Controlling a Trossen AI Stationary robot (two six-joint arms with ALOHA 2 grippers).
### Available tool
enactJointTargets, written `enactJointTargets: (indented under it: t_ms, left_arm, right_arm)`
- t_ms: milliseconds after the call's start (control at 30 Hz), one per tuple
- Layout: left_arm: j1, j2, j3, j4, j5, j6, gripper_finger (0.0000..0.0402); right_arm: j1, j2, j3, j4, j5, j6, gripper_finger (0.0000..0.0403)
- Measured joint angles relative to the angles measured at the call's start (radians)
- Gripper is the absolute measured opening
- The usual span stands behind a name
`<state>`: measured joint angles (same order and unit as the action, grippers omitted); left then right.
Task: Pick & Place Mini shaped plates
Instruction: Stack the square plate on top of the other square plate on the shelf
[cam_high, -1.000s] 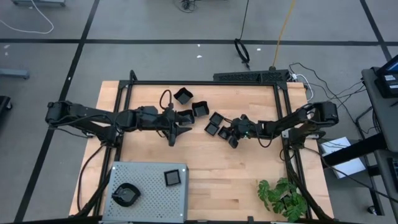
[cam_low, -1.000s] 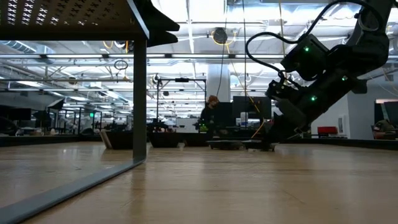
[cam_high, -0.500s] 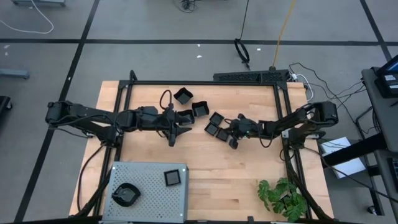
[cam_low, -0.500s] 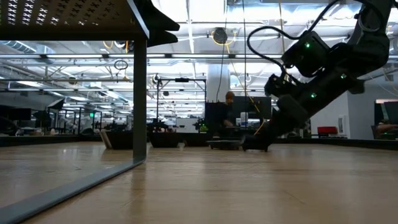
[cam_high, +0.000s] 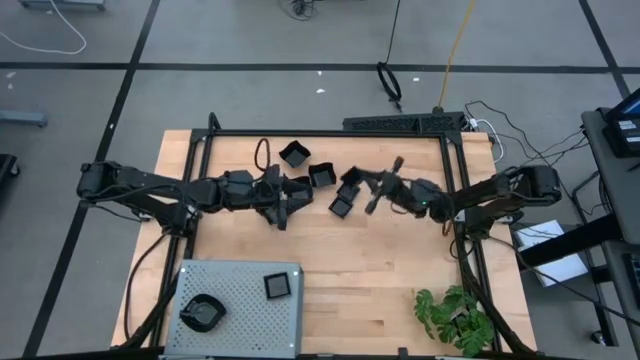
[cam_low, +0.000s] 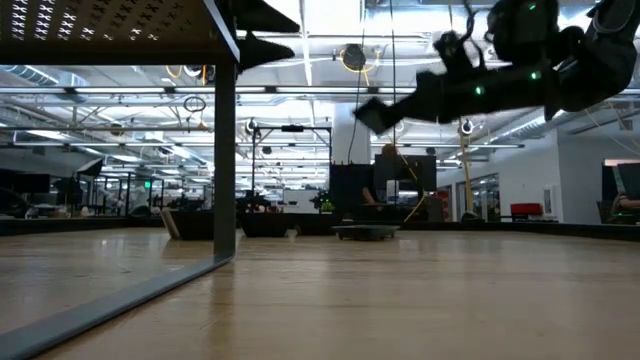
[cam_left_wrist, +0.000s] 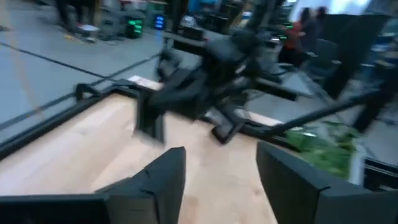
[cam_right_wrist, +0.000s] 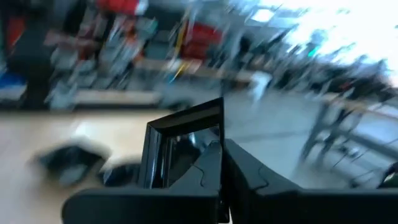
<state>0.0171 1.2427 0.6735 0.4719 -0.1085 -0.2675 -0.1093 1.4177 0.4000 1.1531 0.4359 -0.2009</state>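
- The high view shows the whole layout: a pale wooden table (cam_high: 380, 270) with a black frame, both dark arms reaching toward its upper centre, and a cluster of mini shaped plates (cam_high: 322, 176) lying there, glossy black and shallow, mostly square or angular.
- This view also shows the grey perforated metal tray (cam_high: 238, 300) at the lower left of the frame, with one small square plate (cam_high: 277, 286) and a rounder black dish (cam_high: 203, 314) on it, and a green plant (cam_high: 455, 318) at the lower right.
- The right gripper (cam_high: 372, 190) sits right of the cluster, its fingers closed on a square plate (cam_high: 352, 181).
- The low view adds what the top-down picture cannot: the right gripper (cam_low: 372, 112) is well above the table surface, in the upper right of the frame, with the dark plate (cam_low: 366, 114) at its tip held tilted in the air. Other plates (cam_low: 365, 231) show as a low dark shape far back on the wood.
- The right wrist view shows the grip up close: the held plate (cam_right_wrist: 183, 144) stands on edge between the shut fingers (cam_right_wrist: 208, 168), its thin raised rim and shiny inner face plain; two more dark dishes (cam_right_wrist: 68, 159) lie blurred on the wood at the lower left.
- The left gripper (cam_high: 283, 192) is left of the cluster. The left wrist view shows its two broad dark fingers (cam_left_wrist: 163, 177) fairly wide apart with nothing between them, and beyond them the other arm (cam_left_wrist: 217, 93) holding a flat dark plate (cam_left_wrist: 149, 118).
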Motion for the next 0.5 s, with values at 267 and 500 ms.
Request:
enactJointTargets:
  t_ms: [267, 500]
  left_arm:
    - [-0.001, 0.233, 0.107, 0.141, -0.153, 0.04, 0.029]
    - [0.024, 0.411, 0.269, 0.135, -0.276, 0.115, 0.0305]
  right_arm:
    - [0.0, 0.009, 0.005, 0.187, 0.035, -0.056, 0.0]
    - [0.017, 0.007, 0.006, 0.191, 0.035, -0.091, 0.0]
